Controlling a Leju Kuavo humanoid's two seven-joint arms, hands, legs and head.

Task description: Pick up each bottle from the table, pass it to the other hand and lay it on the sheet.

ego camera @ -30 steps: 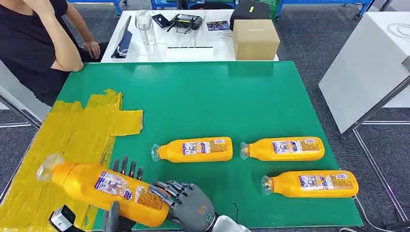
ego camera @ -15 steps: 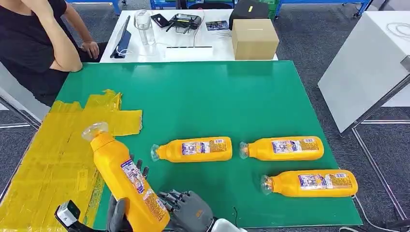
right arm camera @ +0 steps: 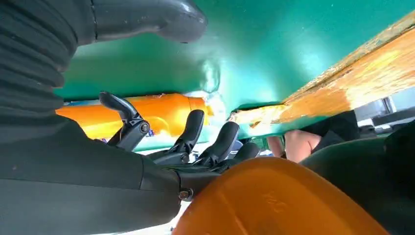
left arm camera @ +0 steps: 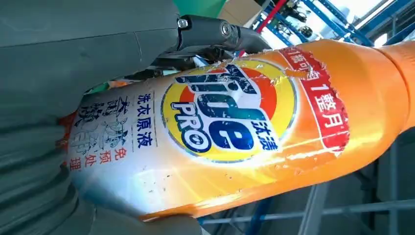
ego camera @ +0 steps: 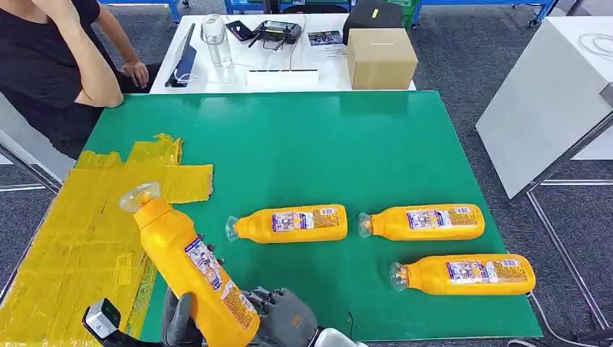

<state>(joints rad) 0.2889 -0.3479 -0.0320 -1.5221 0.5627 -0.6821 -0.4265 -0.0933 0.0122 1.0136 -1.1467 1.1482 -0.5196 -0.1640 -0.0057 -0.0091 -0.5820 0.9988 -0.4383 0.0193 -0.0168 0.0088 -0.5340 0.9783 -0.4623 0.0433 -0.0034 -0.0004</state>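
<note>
You have 4 orange bottles with printed labels and clear caps. 1 bottle (ego camera: 189, 267) is raised off the table (ego camera: 303, 152), tilted steeply with its cap up and leaning toward the yellow sheet (ego camera: 87, 231). The other 3 lie on their sides on the green table, caps pointing left: a middle bottle (ego camera: 289, 223), a far-right bottle (ego camera: 425, 222) and a near-right bottle (ego camera: 466, 275).
</note>
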